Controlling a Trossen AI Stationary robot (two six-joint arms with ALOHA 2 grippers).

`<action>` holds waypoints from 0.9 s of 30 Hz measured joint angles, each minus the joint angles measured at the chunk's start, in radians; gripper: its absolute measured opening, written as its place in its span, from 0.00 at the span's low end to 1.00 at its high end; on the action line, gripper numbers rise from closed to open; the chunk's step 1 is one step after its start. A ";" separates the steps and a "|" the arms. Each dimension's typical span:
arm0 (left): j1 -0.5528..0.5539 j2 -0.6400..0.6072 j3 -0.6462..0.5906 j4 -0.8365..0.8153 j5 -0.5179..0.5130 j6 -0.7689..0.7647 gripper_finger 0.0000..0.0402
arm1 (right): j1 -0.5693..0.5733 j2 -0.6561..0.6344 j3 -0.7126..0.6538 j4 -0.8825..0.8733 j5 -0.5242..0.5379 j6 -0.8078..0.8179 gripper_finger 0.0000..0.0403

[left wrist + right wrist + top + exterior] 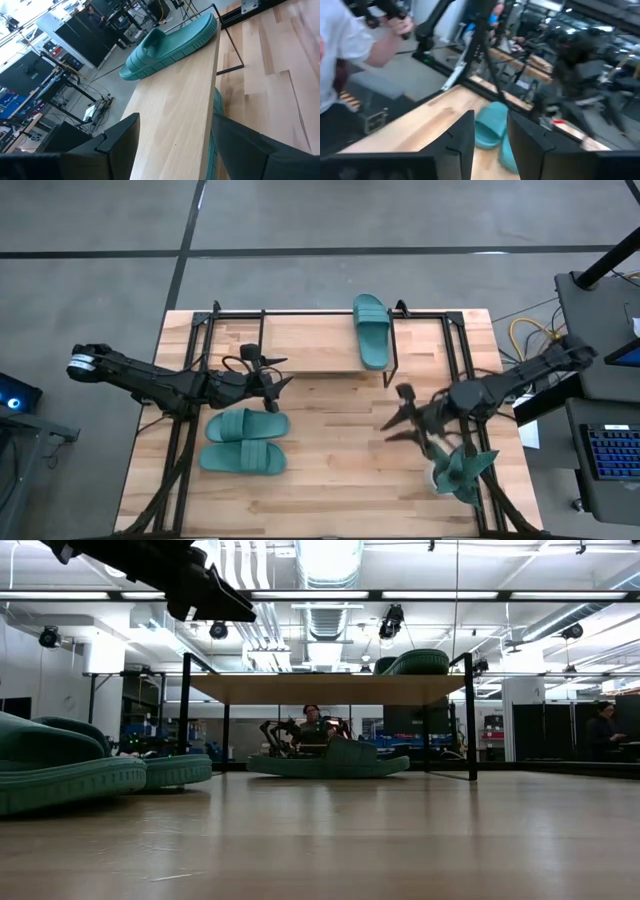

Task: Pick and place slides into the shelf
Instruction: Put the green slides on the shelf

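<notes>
The shelf (pixel 320 342) stands at the table's far side. One teal slide (pixel 372 330) lies sole-down on the right end of its top board, also in the left wrist view (pixel 167 42). Another slide (pixel 330 760) rests on the table under the board. Two more slides (pixel 245 423) (pixel 243 457) lie side by side on the table at the left. My left gripper (pixel 275 374) hovers open at the shelf's left end, above board level, nothing between its fingers (pixel 120 142). My right gripper (pixel 393 412) is closing over the table's right middle, pointing left toward the two slides (pixel 490 131).
A teal spiky plant in a pot (pixel 460 470) stands near the right gripper's arm, toward the near right corner. Black frame rails (pixel 190 380) run along the table's left and right sides. People stand beyond the table (pixel 350 45). Bare wood (pixel 330 470) lies between slides and plant.
</notes>
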State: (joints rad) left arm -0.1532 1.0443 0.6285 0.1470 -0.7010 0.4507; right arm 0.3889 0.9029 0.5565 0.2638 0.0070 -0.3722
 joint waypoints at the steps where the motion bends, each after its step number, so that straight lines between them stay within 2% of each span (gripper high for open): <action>1: 0.000 0.000 0.000 0.000 0.000 0.000 0.57 | -0.028 -0.027 -0.020 0.005 -0.012 -0.002 0.25; 7: 0.000 0.000 0.000 -0.008 -0.001 -0.001 0.57 | -0.153 -0.193 -0.121 0.026 -0.049 -0.022 0.22; 11: 0.000 0.000 0.000 -0.008 -0.001 -0.001 0.57 | -0.202 -0.255 -0.171 0.074 -0.047 -0.022 0.20; 22: -0.017 0.000 0.014 -0.006 0.069 -0.029 0.57 | -0.215 -0.268 -0.242 0.070 -0.006 -0.012 0.18; 25: -0.028 0.002 0.034 0.002 0.135 -0.052 0.57 | -0.215 -0.264 -0.252 0.069 -0.006 0.007 0.19; 27: -0.030 0.002 0.048 0.003 0.234 -0.093 0.57 | -0.215 -0.264 -0.258 0.073 -0.006 0.016 0.18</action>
State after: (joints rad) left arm -0.1828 1.0466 0.6768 0.1503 -0.4671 0.3582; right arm 0.1741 0.6393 0.2989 0.3367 0.0013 -0.3564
